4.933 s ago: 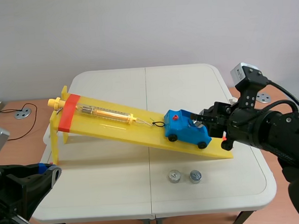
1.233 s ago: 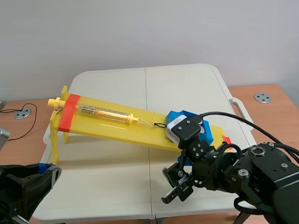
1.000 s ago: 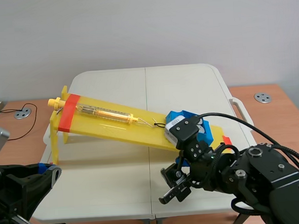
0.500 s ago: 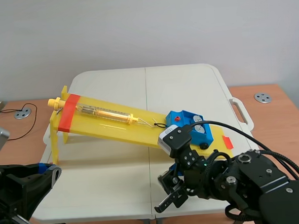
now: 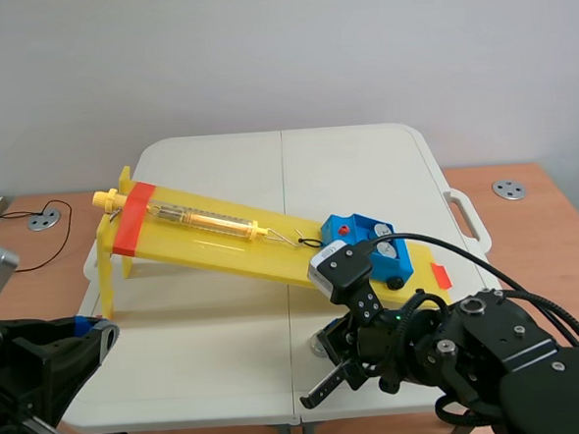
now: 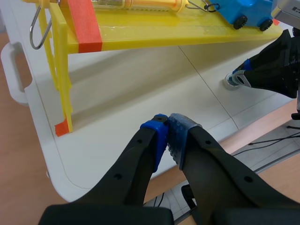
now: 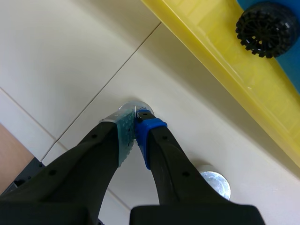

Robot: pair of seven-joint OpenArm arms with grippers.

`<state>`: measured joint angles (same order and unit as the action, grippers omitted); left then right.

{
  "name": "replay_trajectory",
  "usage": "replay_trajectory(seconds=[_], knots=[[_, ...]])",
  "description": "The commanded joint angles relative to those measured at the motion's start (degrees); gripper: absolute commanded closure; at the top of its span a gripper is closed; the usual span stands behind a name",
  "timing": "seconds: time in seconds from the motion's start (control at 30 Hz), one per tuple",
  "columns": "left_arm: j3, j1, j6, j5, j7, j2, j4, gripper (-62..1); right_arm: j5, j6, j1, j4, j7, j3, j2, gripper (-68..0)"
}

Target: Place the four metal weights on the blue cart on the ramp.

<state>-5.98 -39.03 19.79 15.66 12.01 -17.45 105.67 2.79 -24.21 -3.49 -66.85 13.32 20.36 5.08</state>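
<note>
**rampfan:** So where's everything sitting right now?

**gearhead:** Right pincer (image 7: 135, 117) is down at about 5 o'clock on the table (image 5: 218, 172). Its thick black fingers look clenched almost together on the middle of a silver weight (image 7: 126, 107), a flat round metal disc lying on the pale tabletop. One tip has a dotted grey pad, the other a blue one. A second weight (image 7: 215, 183), the same shiny disc shape, lies just beside that pincer, at 3 o'clock of the first one.

**rampfan:** And the cart?

**gearhead:** Blue cart (image 5: 354, 233) is boxy plastic with a knobbly black wheel (image 7: 267, 28). It sits at the low end of the yellow plastic ramp (image 5: 222, 246), roughly 4 o'clock on the table. Two more round weights (image 5: 383, 244) sit on top of it. A thin wire hook joins it to the clear tube-shaped spring scale (image 5: 206, 220), which lies up the slope toward 10 o'clock, where a red band (image 5: 132, 219) wraps the ramp.

Left pincer (image 6: 168, 129) hangs near the table's 7 o'clock corner, clenched on nothing, pads pressed together.
</note>
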Motion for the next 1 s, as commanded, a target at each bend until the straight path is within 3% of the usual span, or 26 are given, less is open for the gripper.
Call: replay_trajectory(seconds=[0.0, 0.13, 0.37, 0.57, 0.8, 0.97], knots=[[-0.90, 1.14, 1.42, 2.95, -5.97, 0.46, 3.98, -3.1, 1.73, 1.53, 4.28, -1.90, -4.00, 0.33, 0.31, -0.7], [-0.90, 1.14, 1.42, 2.95, -5.97, 0.44, 3.98, -3.1, 4.55, 1.51, 2.19, -5.90, -3.54, 0.15, 2.45, -0.7], [-0.90, 1.14, 1.42, 2.95, -5.95, 0.44, 3.98, -3.1, 8.85, 1.51, -4.68, -18.60, -0.81, -2.34, 7.02, -0.7], [-0.90, 1.11, 1.42, 2.95, -5.95, 0.44, 3.98, -3.1, 13.46, 1.49, -10.23, -29.00, 2.27, -7.58, 9.20, -0.7], [-0.90, 1.11, 1.42, 2.95, -5.95, 0.44, 3.98, -3.1, 23.02, -0.94, -14.67, -38.49, 6.23, -15.32, 9.81, -0.6], [-0.90, 1.14, 1.42, 2.95, -5.97, 0.44, 3.98, -3.1, 28.22, -0.96, -16.24, -43.39, 8.11, -21.05, 9.81, -0.6]])
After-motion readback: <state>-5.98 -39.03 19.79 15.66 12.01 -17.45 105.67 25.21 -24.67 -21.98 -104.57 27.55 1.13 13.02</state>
